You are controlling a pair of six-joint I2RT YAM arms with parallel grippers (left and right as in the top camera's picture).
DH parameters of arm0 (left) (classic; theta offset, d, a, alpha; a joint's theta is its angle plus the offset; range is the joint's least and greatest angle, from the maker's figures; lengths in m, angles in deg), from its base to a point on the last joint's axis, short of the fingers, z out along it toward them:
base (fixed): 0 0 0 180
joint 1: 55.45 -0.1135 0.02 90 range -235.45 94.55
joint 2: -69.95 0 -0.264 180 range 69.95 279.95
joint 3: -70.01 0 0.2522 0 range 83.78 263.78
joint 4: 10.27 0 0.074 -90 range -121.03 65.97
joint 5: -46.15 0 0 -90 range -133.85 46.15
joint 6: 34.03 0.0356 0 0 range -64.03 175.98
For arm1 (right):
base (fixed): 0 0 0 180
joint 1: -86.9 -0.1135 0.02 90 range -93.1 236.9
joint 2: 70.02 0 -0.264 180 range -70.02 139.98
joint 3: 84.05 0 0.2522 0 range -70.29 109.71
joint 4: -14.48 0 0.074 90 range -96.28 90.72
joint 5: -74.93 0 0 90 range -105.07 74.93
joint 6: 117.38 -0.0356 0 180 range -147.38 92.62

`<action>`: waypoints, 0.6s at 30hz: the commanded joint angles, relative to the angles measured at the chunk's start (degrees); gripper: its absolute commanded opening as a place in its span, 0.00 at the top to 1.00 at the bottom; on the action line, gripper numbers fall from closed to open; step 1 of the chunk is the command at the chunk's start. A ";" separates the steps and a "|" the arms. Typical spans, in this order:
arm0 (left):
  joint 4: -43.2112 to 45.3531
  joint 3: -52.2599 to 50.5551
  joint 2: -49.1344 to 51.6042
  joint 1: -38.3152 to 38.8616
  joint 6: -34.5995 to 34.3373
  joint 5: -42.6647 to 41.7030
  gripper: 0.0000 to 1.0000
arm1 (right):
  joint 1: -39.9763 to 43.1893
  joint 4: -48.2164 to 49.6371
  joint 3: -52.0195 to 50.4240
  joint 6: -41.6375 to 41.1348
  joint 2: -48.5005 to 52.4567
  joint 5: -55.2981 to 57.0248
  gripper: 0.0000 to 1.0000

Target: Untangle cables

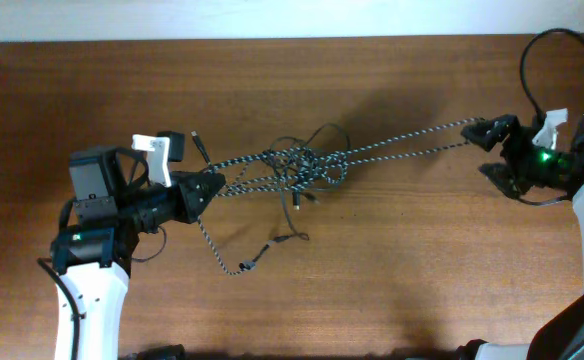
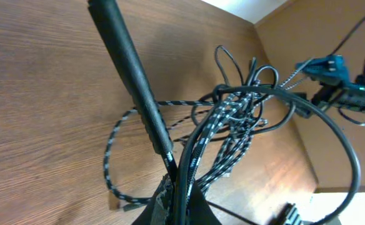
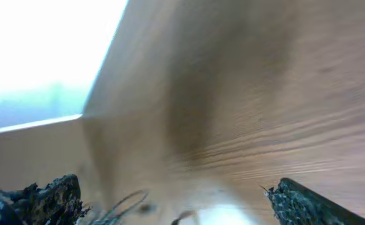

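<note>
Braided cable (image 1: 402, 140): speckled black-and-white weave. Two taut strands run over the wood-grain bench (image 1: 412, 285), from a knot (image 1: 297, 170) mid-bench to my right tool (image 1: 497, 152). Black cable (image 2: 184, 165): smooth, thin, looped through that knot. Only the left wrist view shows both cables entering my left tool (image 1: 210, 188), which is pressed together on them. Right tool: spread wide. Overhead, the strands reach its upper finger. The right wrist view is blurred, so I cannot tell contact.

surface: brown wood table (image 1: 402, 280) | held above it: knotted cables (image 1: 297, 170) at centre | loose plug ends (image 1: 244, 267) lying nearer front edge
</note>
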 commanded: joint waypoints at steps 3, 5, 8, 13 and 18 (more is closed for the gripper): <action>0.37 1.31 -1.16 -0.98 -0.35 5.07 0.89 | -12.57 -4.09 0.42 2.25 0.48 -13.29 0.01; 0.09 1.31 -1.16 -0.98 -0.33 5.07 0.98 | -18.86 -3.39 0.42 7.67 0.48 -13.99 0.01; -1.20 1.29 -1.16 -0.98 5.01 1.33 1.00 | -24.94 -1.44 0.42 15.52 0.48 -12.87 0.01; -1.14 1.31 -1.16 -0.98 27.89 -24.87 1.00 | -33.38 -0.17 0.42 24.46 0.48 -12.76 0.01; -1.14 1.31 -1.16 -0.98 27.89 -26.53 1.00 | -40.68 0.46 0.42 38.47 0.48 -18.64 0.01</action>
